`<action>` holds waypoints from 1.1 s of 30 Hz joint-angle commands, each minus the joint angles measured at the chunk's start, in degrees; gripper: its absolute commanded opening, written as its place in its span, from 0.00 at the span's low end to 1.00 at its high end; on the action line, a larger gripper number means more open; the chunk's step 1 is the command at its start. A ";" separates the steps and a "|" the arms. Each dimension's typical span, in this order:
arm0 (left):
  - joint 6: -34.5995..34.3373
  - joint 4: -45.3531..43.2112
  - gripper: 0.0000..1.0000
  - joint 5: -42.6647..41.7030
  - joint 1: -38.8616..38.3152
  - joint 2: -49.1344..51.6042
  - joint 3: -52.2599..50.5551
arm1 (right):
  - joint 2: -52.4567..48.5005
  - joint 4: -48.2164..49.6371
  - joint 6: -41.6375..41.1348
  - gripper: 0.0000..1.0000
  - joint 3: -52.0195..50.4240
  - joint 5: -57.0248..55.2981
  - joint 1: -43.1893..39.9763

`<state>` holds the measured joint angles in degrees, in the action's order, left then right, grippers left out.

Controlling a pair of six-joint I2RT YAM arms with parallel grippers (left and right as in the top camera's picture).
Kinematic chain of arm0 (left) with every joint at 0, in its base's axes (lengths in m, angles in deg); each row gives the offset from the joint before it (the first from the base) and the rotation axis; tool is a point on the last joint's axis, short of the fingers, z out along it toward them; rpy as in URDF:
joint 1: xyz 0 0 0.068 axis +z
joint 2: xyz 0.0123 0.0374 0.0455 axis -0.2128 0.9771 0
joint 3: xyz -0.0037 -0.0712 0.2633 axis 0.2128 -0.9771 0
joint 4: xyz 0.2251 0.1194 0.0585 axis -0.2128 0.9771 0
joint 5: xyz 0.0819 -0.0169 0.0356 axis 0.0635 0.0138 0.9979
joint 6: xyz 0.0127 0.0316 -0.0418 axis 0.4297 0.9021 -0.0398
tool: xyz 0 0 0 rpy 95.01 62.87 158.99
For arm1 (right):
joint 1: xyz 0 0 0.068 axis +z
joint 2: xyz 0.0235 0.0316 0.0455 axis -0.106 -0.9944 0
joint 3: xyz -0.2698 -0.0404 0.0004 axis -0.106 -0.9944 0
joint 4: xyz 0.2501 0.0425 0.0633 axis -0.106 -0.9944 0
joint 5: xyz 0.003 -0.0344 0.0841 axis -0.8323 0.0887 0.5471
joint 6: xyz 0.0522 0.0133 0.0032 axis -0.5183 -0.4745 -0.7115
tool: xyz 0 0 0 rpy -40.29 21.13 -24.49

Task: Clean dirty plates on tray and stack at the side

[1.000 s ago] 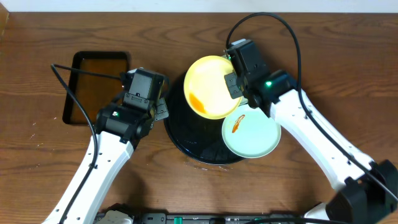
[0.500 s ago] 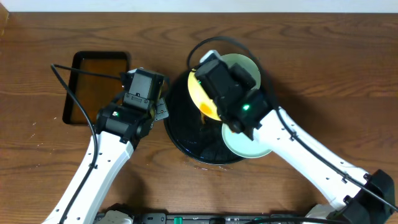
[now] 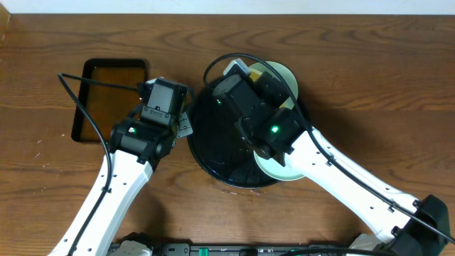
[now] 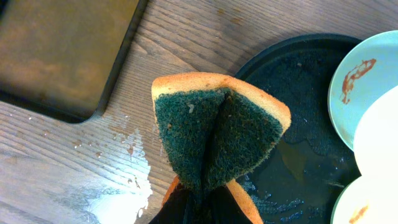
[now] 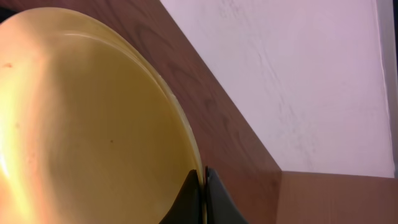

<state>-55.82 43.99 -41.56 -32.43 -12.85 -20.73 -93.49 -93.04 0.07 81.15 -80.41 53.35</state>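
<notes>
In the right wrist view the pale yellow plate [image 5: 93, 124] stands tilted on edge, and my right gripper [image 5: 204, 186] is shut on its rim. From overhead my right arm covers most of that plate above the round black tray [image 3: 210, 146]. One mint plate [image 3: 281, 75] lies at the tray's far side and a second [image 3: 288, 169] peeks out under the arm. The left wrist view shows a sauce smear on the far mint plate [image 4: 367, 81]. My left gripper [image 4: 205, 208] is shut on a folded green-and-orange sponge [image 4: 214, 134] at the tray's left edge.
A rectangular black tray [image 3: 110, 96] with a brown inside sits left of my left arm. Water drops [image 4: 124, 180] wet the wood between it and the round tray. The round tray's floor [image 4: 298, 124] is wet too. A pale wall rises behind the table.
My right arm has swung left over the round tray with the yellow plate and tipped it on edge, uncovering the far mint plate. The left arm and sponge have stayed put.
</notes>
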 commanded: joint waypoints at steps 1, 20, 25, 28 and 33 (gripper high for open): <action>-0.55 -0.07 0.08 0.26 -0.02 0.31 -0.52 | 0.94 -0.15 -1.09 0.01 1.22 -1.46 0.48; -0.55 -0.02 0.08 0.26 -0.02 0.33 -0.57 | 0.00 -7.69 -22.49 0.01 0.94 69.83 -39.21; -0.55 -0.09 0.08 0.26 -0.02 0.35 -0.57 | -2.64 -9.62 -23.82 0.01 -0.31 78.03 -49.48; -0.55 -0.09 0.08 0.26 -0.02 0.35 -0.57 | -5.55 -9.33 -25.55 0.01 -1.42 77.90 -53.99; -0.55 -0.07 0.08 0.26 -0.02 0.35 -0.57 | -11.41 -8.39 -33.40 0.01 -1.55 68.30 -58.07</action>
<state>-55.82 43.99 -41.56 -32.43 -12.85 -20.77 -101.82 -101.92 -26.71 80.32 -8.30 -2.84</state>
